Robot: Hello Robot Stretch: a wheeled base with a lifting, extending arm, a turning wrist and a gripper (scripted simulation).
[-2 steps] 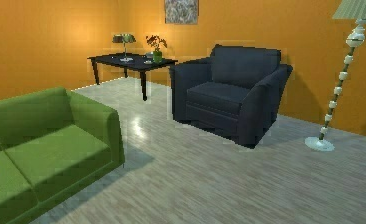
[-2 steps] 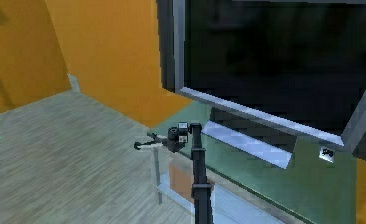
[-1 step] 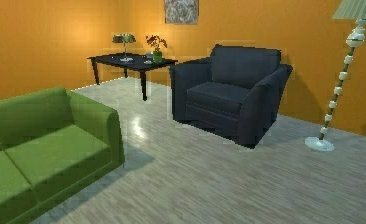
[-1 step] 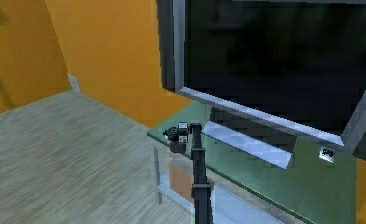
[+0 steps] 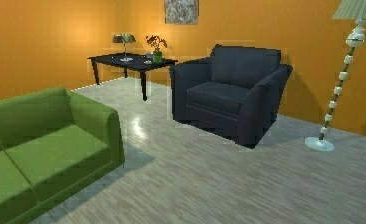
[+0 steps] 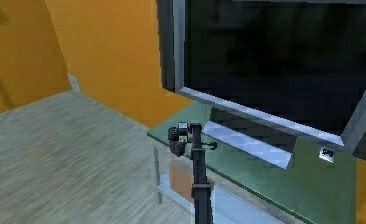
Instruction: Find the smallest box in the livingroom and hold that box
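Sofa at the forward view's left, armchair right of it, side table behind between them carrying a lamp and plant; floor lamp far right

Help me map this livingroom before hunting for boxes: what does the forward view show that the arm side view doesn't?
Forward view: a green sofa, a dark blue armchair, a dark side table bearing a table lamp and a plant, a floor lamp and a wall picture. Arm side view: a big dark screen on a glass-topped stand, with the robot's arm rising before it. Shared: orange walls and pale plank floor.
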